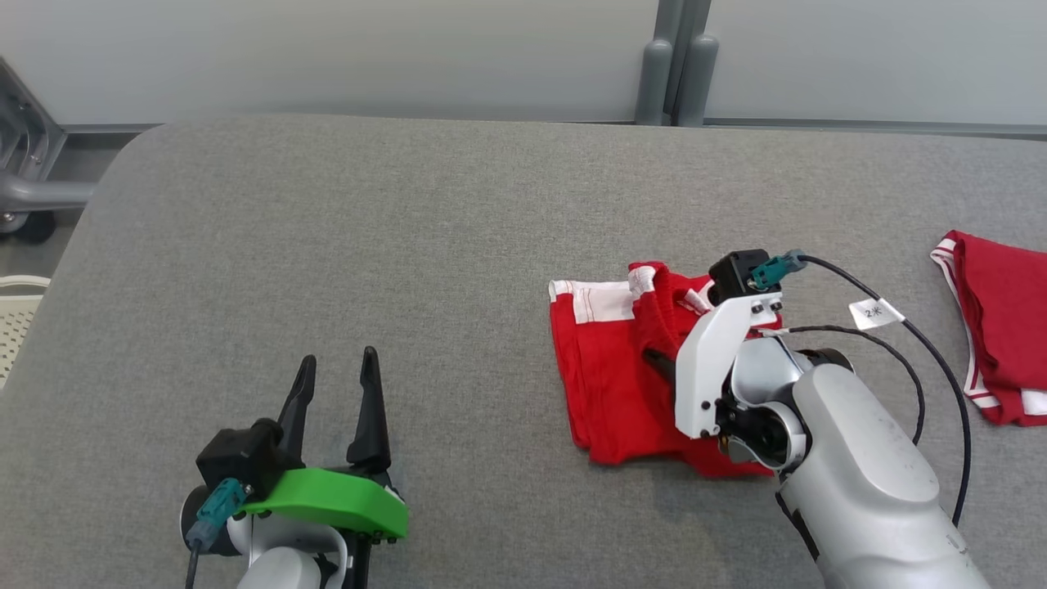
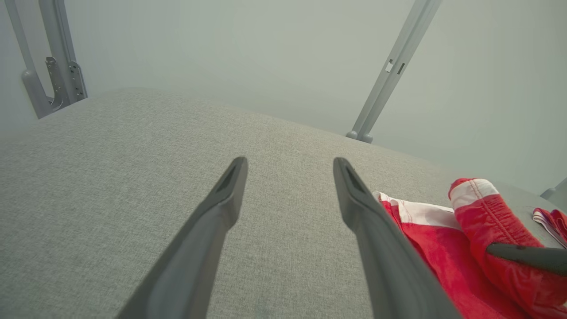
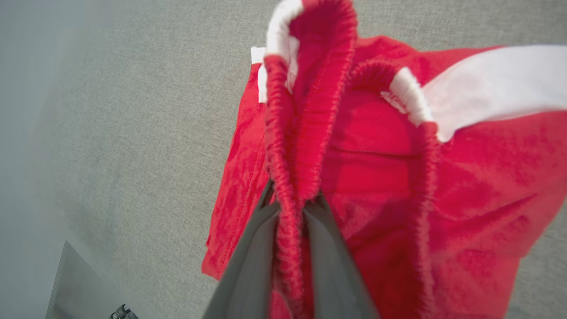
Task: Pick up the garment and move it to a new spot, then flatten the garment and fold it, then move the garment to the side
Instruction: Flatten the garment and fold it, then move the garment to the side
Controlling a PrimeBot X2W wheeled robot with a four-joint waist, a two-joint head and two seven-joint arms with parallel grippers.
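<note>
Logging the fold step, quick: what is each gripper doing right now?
Left gripper: open, holding nothing.
Right gripper: shut on the red garment, pinching its elastic waistband.

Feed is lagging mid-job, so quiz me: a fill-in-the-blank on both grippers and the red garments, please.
1. The right gripper is shut on the elastic ____ of the red white-trimmed garment.
2. The left gripper stands ____, holding nothing.
3. In the head view, a second red garment lies at the ____ edge of the grey fabric table.
Missing: waistband; open; right.
</note>
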